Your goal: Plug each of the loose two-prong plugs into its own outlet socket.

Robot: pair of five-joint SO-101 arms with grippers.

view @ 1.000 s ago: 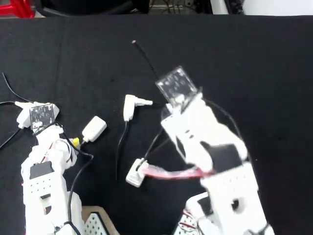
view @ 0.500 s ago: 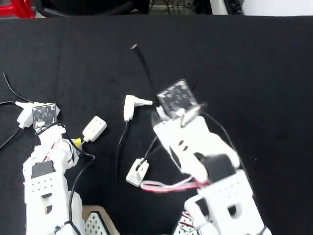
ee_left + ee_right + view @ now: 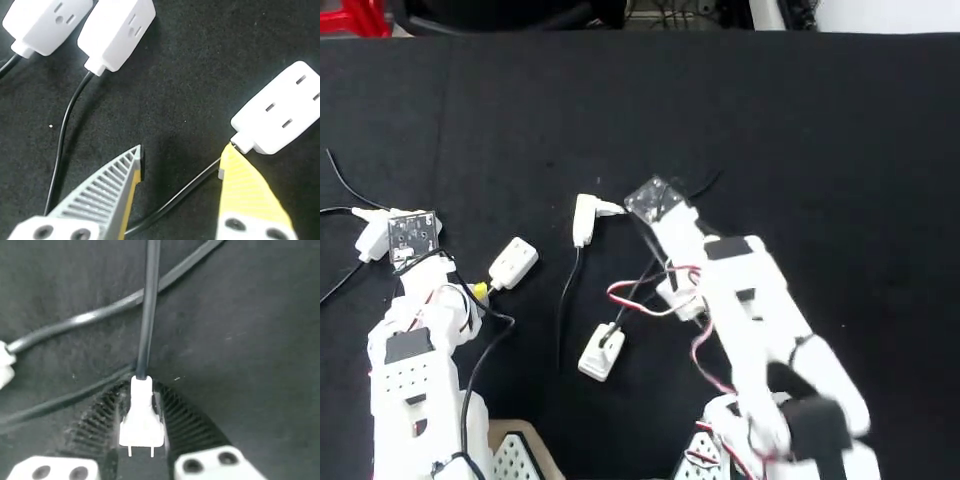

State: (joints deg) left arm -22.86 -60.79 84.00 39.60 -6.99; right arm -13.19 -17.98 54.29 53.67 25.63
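Release governs this step. Left gripper (image 3: 182, 150), lower centre, stands spread and empty, just beside the two-slot outlet socket (image 3: 277, 117) at right. Right gripper (image 3: 143, 390) is clenched on the two-prong plug (image 3: 142, 427), lower centre; set it down on the cloth, then open.

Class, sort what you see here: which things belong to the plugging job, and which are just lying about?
Job in hand:
held plug in the shut right tool
loose plug on the table
wide socket, smaller socket and end socket, near the open left tool

Lying about:
red object behind the table
perforated board at its near edge
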